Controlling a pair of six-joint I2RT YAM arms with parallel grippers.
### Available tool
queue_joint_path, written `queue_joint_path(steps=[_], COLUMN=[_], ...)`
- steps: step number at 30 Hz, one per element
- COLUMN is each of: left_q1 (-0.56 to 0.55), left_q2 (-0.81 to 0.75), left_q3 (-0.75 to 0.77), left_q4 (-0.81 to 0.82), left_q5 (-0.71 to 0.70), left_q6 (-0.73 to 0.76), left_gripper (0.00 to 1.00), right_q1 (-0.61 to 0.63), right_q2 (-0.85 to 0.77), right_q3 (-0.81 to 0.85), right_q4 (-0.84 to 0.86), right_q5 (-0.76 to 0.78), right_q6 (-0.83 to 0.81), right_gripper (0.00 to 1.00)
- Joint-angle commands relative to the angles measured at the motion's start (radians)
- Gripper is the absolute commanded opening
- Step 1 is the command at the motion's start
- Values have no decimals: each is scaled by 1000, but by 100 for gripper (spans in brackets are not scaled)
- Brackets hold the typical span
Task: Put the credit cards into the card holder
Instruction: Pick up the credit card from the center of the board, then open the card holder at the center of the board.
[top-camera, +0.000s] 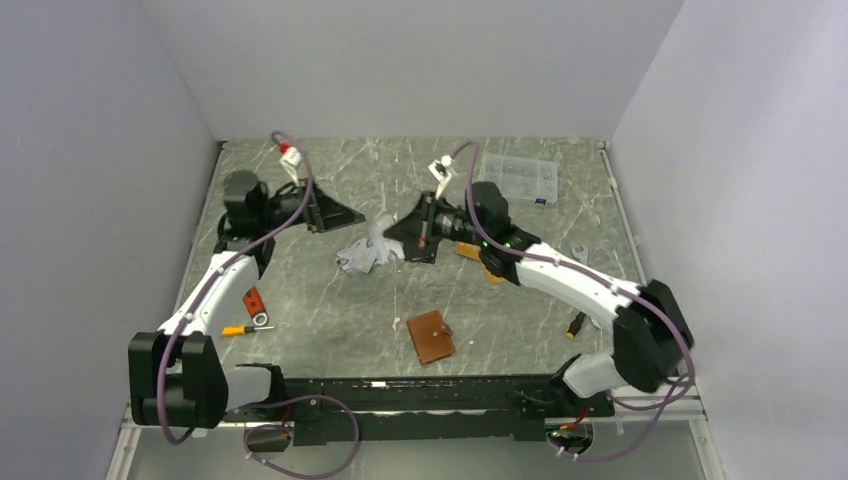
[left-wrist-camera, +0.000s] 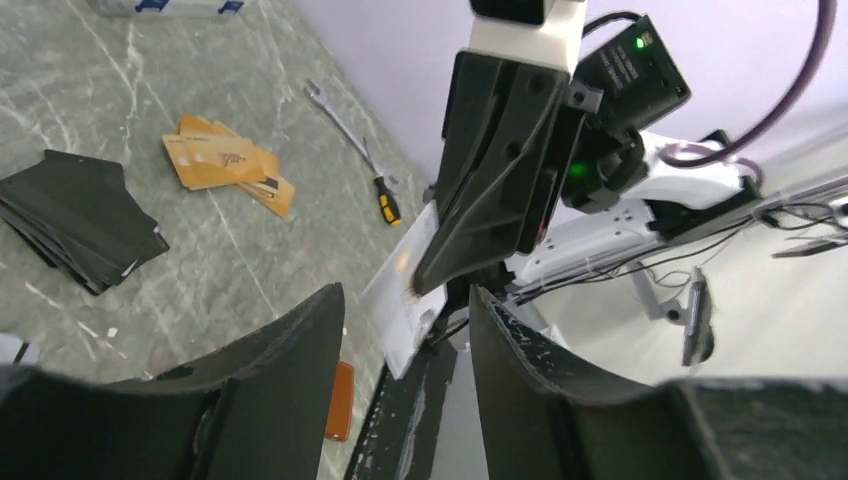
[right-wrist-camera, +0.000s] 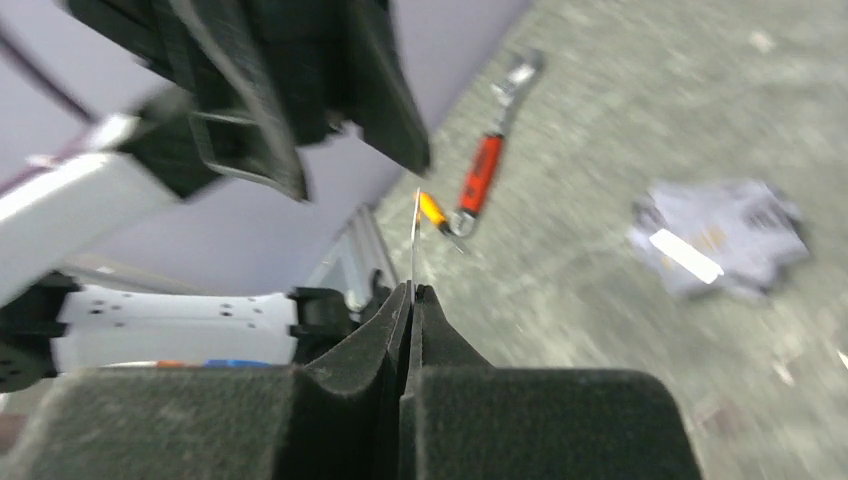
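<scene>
A silver-grey credit card (left-wrist-camera: 408, 305) stands on edge above the table, and my right gripper (right-wrist-camera: 412, 291) is shut on it; in the right wrist view the card (right-wrist-camera: 415, 235) shows only as a thin line. My left gripper (left-wrist-camera: 405, 293) is open, its fingertips just short of that card without touching it. In the top view the two grippers, left (top-camera: 355, 215) and right (top-camera: 393, 229), meet tip to tip at mid-table. Loose piles lie on the table: silver-grey cards (top-camera: 362, 256), orange-gold cards (left-wrist-camera: 226, 162) and black cards (left-wrist-camera: 82, 220). The brown card holder (top-camera: 431, 336) lies nearer the front.
A clear compartment box (top-camera: 518, 179) sits at the back right. A wrench (left-wrist-camera: 338, 118) and a yellow-handled screwdriver (left-wrist-camera: 387, 207) lie to the right. A red-handled tool (top-camera: 255, 304) and another screwdriver (top-camera: 240, 330) lie by the left arm.
</scene>
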Motion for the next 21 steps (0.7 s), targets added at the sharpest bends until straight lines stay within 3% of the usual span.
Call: queue_joint_path(steps=[1, 7, 11, 21], left_q1=[-178, -381, -492, -662], left_q2=[-28, 129, 196, 309], left_q3=[158, 154, 165, 205], left_q4=[-915, -1075, -1076, -1073], left_q5=[-221, -388, -488, -552], left_q6=[822, 990, 1080, 1253], left_gripper=[55, 63, 63, 62], right_q1=[-9, 38, 102, 134], right_q2=[-202, -383, -383, -369], right_q3=[-183, -462, -474, -444], right_q4=[-276, -411, -538, -720], right_q5=[205, 369, 501, 668], right_q6=[-104, -47, -26, -23], right_gripper=[0, 0, 0, 0])
